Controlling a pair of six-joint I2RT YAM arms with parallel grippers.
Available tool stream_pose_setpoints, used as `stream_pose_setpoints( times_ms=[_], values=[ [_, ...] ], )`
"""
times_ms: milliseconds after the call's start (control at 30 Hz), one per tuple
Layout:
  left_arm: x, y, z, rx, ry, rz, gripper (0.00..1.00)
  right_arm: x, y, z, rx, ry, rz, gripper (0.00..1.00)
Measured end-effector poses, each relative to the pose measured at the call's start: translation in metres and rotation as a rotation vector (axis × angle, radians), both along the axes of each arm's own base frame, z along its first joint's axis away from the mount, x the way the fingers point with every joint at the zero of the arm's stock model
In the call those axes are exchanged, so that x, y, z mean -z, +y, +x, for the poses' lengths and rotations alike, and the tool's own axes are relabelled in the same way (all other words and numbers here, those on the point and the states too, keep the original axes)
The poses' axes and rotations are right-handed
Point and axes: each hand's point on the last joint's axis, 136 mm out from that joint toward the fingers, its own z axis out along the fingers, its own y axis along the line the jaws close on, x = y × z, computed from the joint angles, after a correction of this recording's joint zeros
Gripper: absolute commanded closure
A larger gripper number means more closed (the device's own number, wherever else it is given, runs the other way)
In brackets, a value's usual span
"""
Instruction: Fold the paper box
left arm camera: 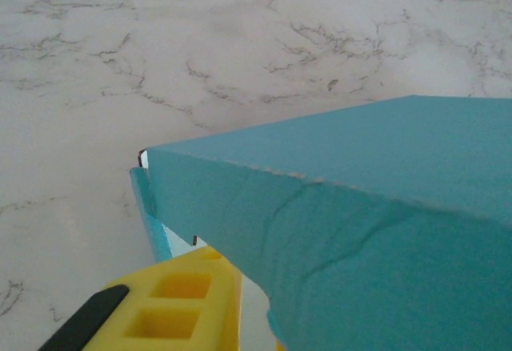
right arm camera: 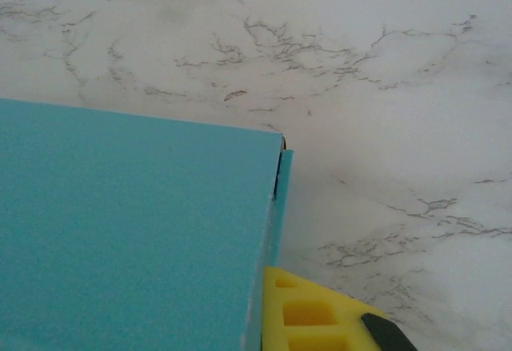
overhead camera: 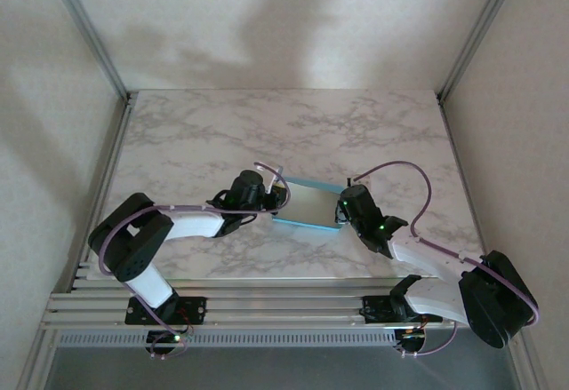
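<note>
The paper box (overhead camera: 307, 202) lies in the middle of the marble table as a shallow tray, pale grey inside, with turquoise walls. My left gripper (overhead camera: 277, 198) is at its left end and my right gripper (overhead camera: 340, 213) at its right end. In the left wrist view the creased turquoise wall (left arm camera: 344, 231) runs between the jaws of the left gripper (left arm camera: 248, 295); one yellow finger (left arm camera: 180, 303) shows, the other is hidden. In the right wrist view one yellow finger (right arm camera: 320, 315) of the right gripper (right arm camera: 260, 287) presses on the box's side wall (right arm camera: 276, 207), its partner hidden behind the box (right arm camera: 128, 231).
The marble table (overhead camera: 222, 132) stretches open behind and to both sides of the box. White walls and metal frame posts (overhead camera: 84, 26) enclose it. The arm bases sit on the slotted rail (overhead camera: 267, 306) at the near edge.
</note>
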Motion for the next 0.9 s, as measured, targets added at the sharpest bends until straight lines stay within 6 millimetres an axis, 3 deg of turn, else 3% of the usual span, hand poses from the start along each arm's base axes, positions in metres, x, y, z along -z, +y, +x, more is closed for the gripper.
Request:
stream_pose_setpoints(
  times_ms=[367,567,767,900],
  values=[
    [-0.006,-0.004,0.003,0.028,0.010,-0.068,0.88,-0.002,0.002,0.001,-0.011,0.014,-0.016,0.92],
    [-0.010,-0.004,0.001,0.046,0.024,-0.132,0.70,-0.007,0.003,0.002,-0.020,0.023,-0.030,0.92],
    [0.006,0.016,-0.028,0.058,0.118,-0.168,0.43,-0.005,0.004,0.003,-0.021,0.043,-0.050,0.93],
    [-0.007,0.018,-0.051,0.111,0.142,-0.233,0.31,-0.005,0.006,0.007,-0.020,0.054,-0.062,0.93]
  ],
)
